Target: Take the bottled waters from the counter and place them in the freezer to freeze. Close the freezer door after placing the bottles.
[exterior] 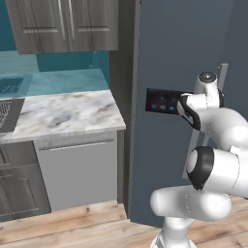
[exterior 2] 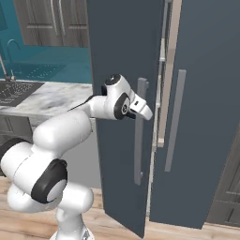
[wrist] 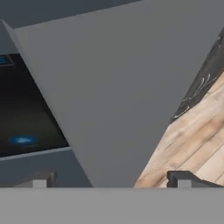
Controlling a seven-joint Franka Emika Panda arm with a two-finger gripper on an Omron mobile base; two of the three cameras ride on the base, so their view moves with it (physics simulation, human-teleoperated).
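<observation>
The freezer [exterior 2: 122, 42] is a tall dark blue-grey cabinet with two panels. Its left panel carries a small dark control display [exterior: 162, 101] and stands slightly ajar, with a pale gap beside it. My gripper [wrist: 111, 179] is open at that panel's long grey bar handle [wrist: 113, 96], and the bar lies between the two fingertips [wrist: 183, 178]. In the right base view my gripper [exterior 2: 146, 112] sits against the upper part of that handle [exterior 2: 139, 140]. The fridge door [exterior 2: 206, 93] with its own bar handle is the panel to the right. The marble counter [exterior: 72, 114] lies to the left; the bottled waters are out of view.
A dark inset sink with a wire rack [exterior: 7, 114] sits at the counter's left end, with a faucet [exterior 2: 3, 61] behind it. Grey woodgrain wall cabinets [exterior: 63, 24] hang above. Grey cabinet fronts [exterior: 77, 169] stand under the counter, over a wooden floor [exterior: 72, 223].
</observation>
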